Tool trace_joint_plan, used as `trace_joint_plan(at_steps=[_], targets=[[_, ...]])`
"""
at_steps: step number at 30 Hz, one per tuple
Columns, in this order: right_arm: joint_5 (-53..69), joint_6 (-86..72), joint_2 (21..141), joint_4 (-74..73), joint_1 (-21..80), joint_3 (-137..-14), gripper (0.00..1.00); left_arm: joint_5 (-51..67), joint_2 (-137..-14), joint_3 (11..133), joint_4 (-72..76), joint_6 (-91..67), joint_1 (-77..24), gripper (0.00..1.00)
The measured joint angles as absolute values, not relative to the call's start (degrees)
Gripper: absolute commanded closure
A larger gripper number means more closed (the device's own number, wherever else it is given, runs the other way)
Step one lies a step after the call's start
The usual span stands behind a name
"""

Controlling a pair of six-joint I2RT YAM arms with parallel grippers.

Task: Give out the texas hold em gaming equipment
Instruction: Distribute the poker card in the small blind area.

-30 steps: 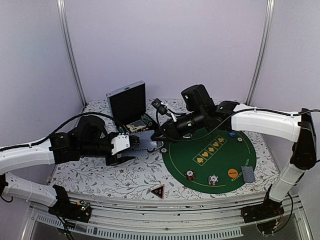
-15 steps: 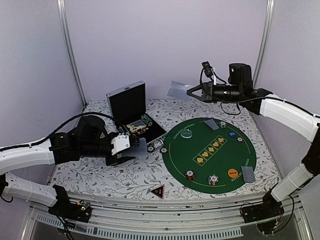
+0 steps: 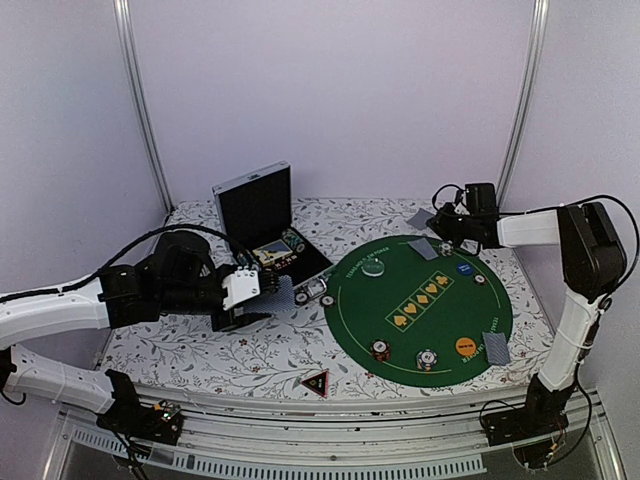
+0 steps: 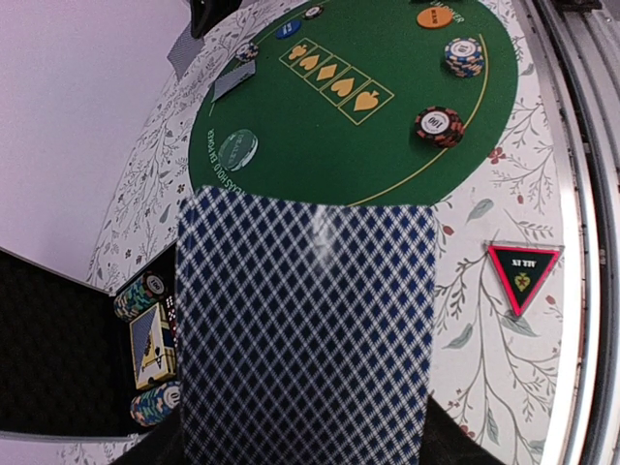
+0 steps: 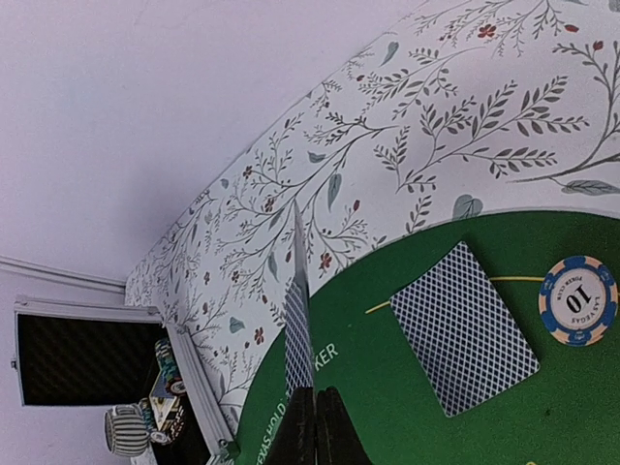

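**Dealing cards to the far seat**

Pinching one card (image 5: 297, 329) edge-on in fully closed right jaws, over the mat (image 5: 436, 436), just beside a face-down card (image 5: 463, 327). Gripping the deck (image 4: 305, 329) in half-spread left jaws. Next, likely: lower, lay flat, let go.

First card (image 4: 305, 320), blue diamond back up, sits level in the left fingers (image 3: 250, 319) over the desk (image 3: 200, 350); you can't tell if it's one or a stack. Second card (image 5: 297, 334) is edge-on in the right fingers (image 5: 305, 426) at the far rim of the green mat (image 3: 440, 315). Third card (image 5: 463, 327) lies flat on the mat, with a blue-white chip marked 10 (image 5: 578, 299) just beside it. Angled card (image 3: 494, 347) and orange disc (image 3: 465, 346) are at the mat's near right. Red-black chip (image 3: 380, 350) and blue-white chip (image 3: 427, 358) are at the near edge. Black red-edged triangle (image 3: 316, 382) lies off the mat.
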State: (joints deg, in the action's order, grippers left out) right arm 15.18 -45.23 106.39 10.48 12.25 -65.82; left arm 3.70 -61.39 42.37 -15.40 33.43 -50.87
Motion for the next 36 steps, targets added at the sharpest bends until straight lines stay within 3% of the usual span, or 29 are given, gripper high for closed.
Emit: trace_joint_plan(at_steps=[31, 36], targets=[[11.70, -50.68, 115.18, 13.78, 12.36, -64.23, 0.97, 3.79, -60.69, 42.35, -15.38, 33.43, -50.87, 0.41], [12.58, -51.13, 115.24, 13.80, 12.36, -64.20, 0.89, 3.79, -60.64, 42.33, -15.38, 33.43, -50.87, 0.41]])
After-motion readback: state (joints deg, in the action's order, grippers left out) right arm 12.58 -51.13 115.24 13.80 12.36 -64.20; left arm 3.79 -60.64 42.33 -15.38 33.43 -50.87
